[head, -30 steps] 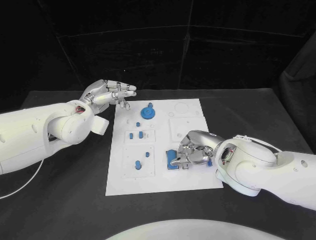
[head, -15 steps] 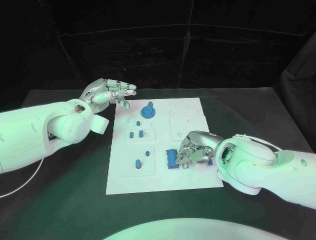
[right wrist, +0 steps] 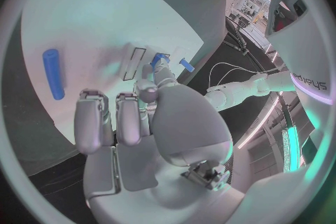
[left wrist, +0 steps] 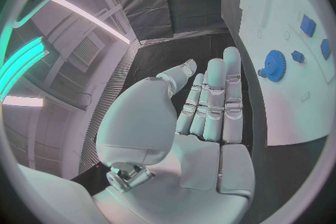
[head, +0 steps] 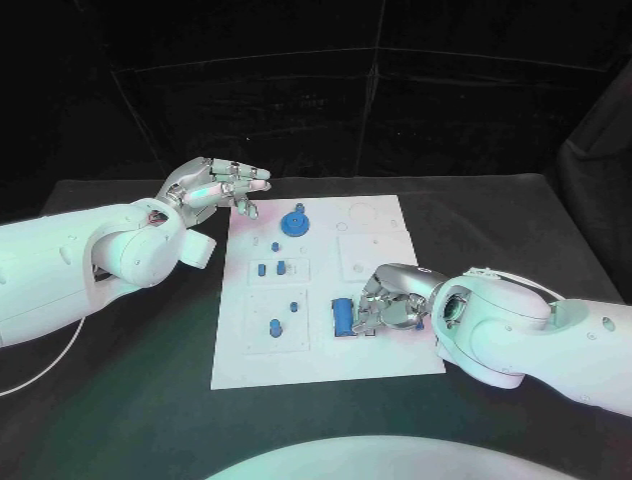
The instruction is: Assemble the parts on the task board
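The white task board [head: 331, 365] lies mid-table. A blue cylinder [head: 344, 316] lies flat on its near right part. My right hand [head: 393, 300] is just right of it, fingers loosely bent, holding nothing. In the right wrist view the cylinder [right wrist: 52, 73] lies on the board [right wrist: 91, 17] right at the thumb and fingertips [right wrist: 91, 102]. My left hand [head: 215, 188] hovers off the board's far left corner, fingers out and empty. A blue gear [head: 295, 222] stands at the board's far end; the left wrist view shows the gear [left wrist: 274, 64] past my straight fingers [left wrist: 213, 98].
Several small blue parts sit in the board's left column, among them a peg [head: 276, 247], a pair [head: 270, 269] and a piece [head: 274, 327] in a recess. Black table [head: 518, 220] surrounds the board. My left forearm [head: 57, 270] lies along the left side.
The right hand has drawn slightly right of the blue cylinder, which still lies on the board. The left hand has stayed in place.
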Motion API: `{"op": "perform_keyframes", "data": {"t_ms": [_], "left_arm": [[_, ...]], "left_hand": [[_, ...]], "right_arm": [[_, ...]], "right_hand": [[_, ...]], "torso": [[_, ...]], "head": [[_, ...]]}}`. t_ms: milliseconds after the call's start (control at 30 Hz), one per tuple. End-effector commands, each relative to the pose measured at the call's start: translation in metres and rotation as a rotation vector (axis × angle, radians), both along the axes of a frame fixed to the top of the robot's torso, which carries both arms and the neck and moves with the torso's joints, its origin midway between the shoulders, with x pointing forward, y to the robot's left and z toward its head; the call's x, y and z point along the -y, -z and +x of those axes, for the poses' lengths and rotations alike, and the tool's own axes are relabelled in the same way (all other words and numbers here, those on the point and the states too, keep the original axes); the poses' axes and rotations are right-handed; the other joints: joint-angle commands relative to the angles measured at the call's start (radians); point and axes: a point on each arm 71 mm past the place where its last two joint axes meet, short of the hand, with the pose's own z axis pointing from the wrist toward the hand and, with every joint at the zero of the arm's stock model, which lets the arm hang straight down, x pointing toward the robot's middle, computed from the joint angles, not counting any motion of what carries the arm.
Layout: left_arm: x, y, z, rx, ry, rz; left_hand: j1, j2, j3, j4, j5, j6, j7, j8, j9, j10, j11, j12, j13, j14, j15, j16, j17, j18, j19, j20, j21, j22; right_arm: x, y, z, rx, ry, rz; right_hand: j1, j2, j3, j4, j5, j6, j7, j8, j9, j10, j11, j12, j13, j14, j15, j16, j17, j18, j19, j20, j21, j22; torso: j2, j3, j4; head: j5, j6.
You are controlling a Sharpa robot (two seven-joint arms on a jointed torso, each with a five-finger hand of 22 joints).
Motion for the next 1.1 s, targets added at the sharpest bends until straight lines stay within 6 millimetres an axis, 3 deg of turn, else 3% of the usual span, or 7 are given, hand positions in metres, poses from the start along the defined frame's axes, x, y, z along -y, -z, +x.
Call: {"op": "perform_keyframes", "data": {"t_ms": [33,533,800,1100], "left_arm": [[0.0008,-0.0013,-0.0001,0.001,0.01,-0.007],[0.002,-0.0013,0.0001,0.001,0.013,-0.008],[0.0015,-0.0013,-0.0003,0.001,0.012,-0.008],[0.0009,-0.0013,-0.0004,0.0,0.011,-0.008]], "left_hand": [[0.0,0.007,-0.006,-0.001,0.003,-0.007,0.002,0.003,0.0,-0.009,0.0,0.002,-0.002,-0.008,-0.001,-0.004,-0.001,0.006,0.002,0.006,-0.006,-0.001],[0.002,0.008,-0.007,-0.002,0.003,-0.01,0.002,0.007,0.0,-0.013,0.0,0.006,-0.002,-0.009,-0.001,-0.004,-0.004,0.006,0.003,0.006,-0.008,-0.003],[0.002,0.008,-0.007,-0.002,0.003,-0.01,0.002,0.007,0.0,-0.013,0.0,0.006,-0.002,-0.009,-0.001,-0.004,-0.004,0.006,0.003,0.006,-0.008,-0.003],[0.002,0.008,-0.007,-0.002,0.003,-0.01,0.002,0.007,0.0,-0.013,0.0,0.006,-0.002,-0.009,-0.001,-0.004,-0.004,0.006,0.003,0.006,-0.008,-0.003]], "right_arm": [[-0.0017,-0.0047,-0.0015,0.026,-0.015,0.053],[-0.0064,0.0002,0.0009,-0.002,-0.03,0.02],[-0.0058,0.0005,0.0066,0.043,0.015,-0.012],[-0.0061,-0.0008,0.0055,0.054,0.006,-0.011]], "right_hand": [[-0.024,-0.003,-0.014,0.002,0.007,0.005,0.004,-0.005,-0.001,0.005,0.007,-0.003,0.003,0.054,-0.003,0.001,0.007,-0.011,0.0,0.003,0.001,0.112],[-0.032,-0.007,-0.022,0.0,0.005,0.008,0.004,-0.007,0.0,0.007,0.007,-0.003,0.006,0.054,-0.002,0.0,0.007,-0.011,0.0,0.004,0.0,0.111],[-0.023,0.01,-0.015,-0.008,0.004,0.014,0.0,-0.007,0.002,0.011,0.004,0.001,0.012,0.055,-0.004,0.002,0.01,-0.012,0.002,0.004,0.002,0.115],[-0.018,0.007,-0.017,-0.016,0.005,0.014,0.0,-0.008,0.002,0.01,0.003,-0.002,0.011,0.054,-0.005,0.0,0.009,-0.011,0.001,0.003,0.001,0.113]], "torso": [[0.0,0.0014,-0.0003],[0.001,-0.0009,0.002],[0.0,-0.0007,0.0007],[0.0,0.0003,0.0005]], "head": [[0.002,0.002],[-0.001,0.0],[0.002,-0.001],[0.003,-0.001]]}}
